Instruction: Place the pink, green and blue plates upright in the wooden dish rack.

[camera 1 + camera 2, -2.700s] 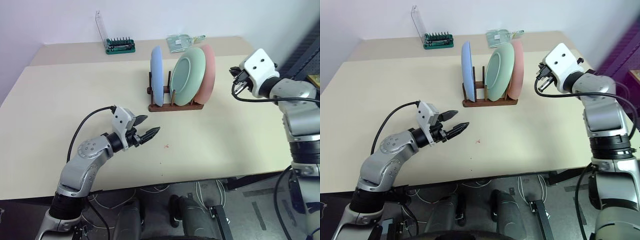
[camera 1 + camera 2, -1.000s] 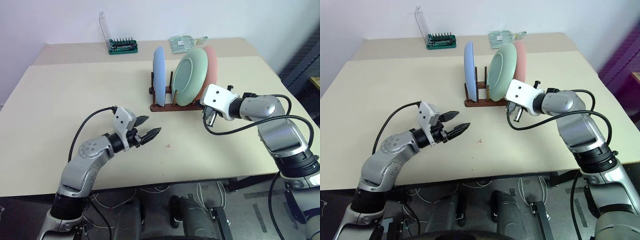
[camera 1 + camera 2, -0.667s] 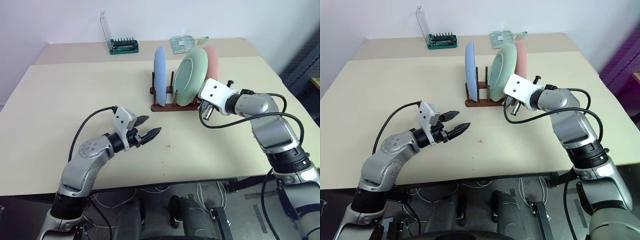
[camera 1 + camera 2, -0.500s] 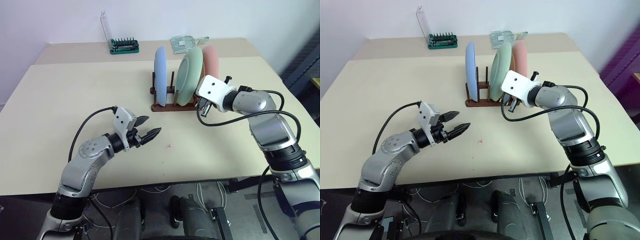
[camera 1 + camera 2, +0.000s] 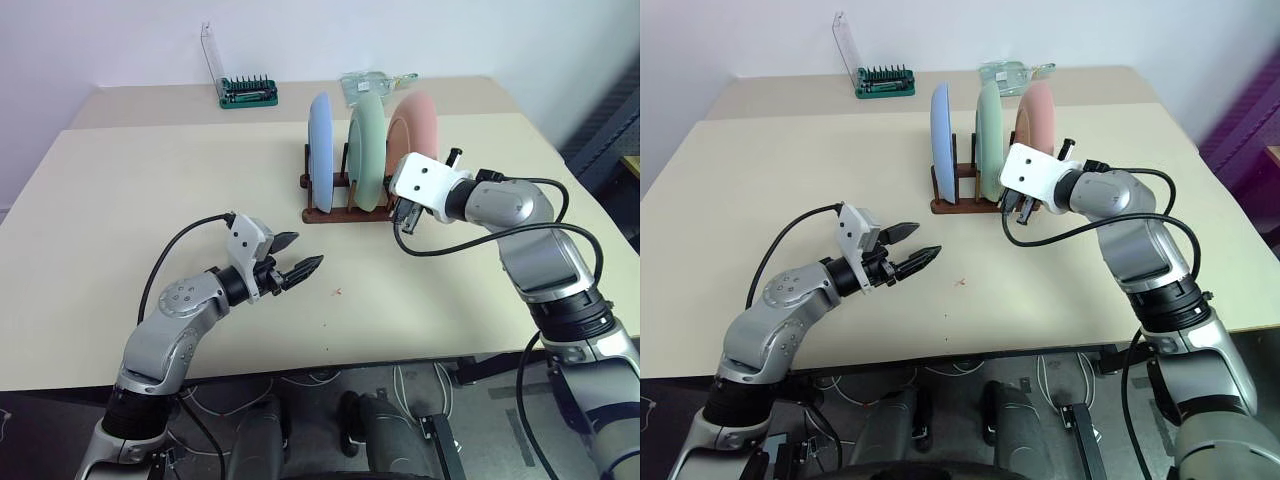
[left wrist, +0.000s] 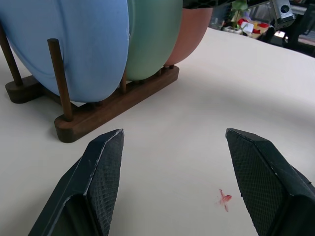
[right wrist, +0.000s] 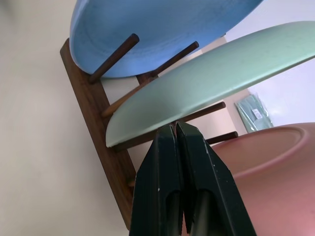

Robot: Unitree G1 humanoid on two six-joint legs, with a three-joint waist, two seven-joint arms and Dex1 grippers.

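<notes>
The wooden dish rack [image 5: 345,212] stands at the back middle of the table with three plates on edge between its pegs: the blue plate [image 5: 320,150] on the left, the green plate [image 5: 367,150] in the middle, the pink plate [image 5: 418,125] on the right. My right gripper [image 7: 176,129] is shut, empty, its tips at the green plate's [image 7: 206,83] lower rim, just beside the pink plate [image 7: 266,152]. Lower left of the rack, my left gripper [image 5: 305,250] hovers open and empty over the table, pointing at the rack [image 6: 118,101].
A green screwdriver-bit holder [image 5: 246,93] with a clear lid and a clear plastic packet [image 5: 370,82] lie at the table's back edge. A small red mark [image 5: 335,293] is on the tabletop in front of my left gripper. Bare table [image 5: 120,200] spreads left of the rack.
The green plate, which leaned right against the pink one, now stands nearly upright. My shut right gripper has moved up against it. The left arm has not moved.
</notes>
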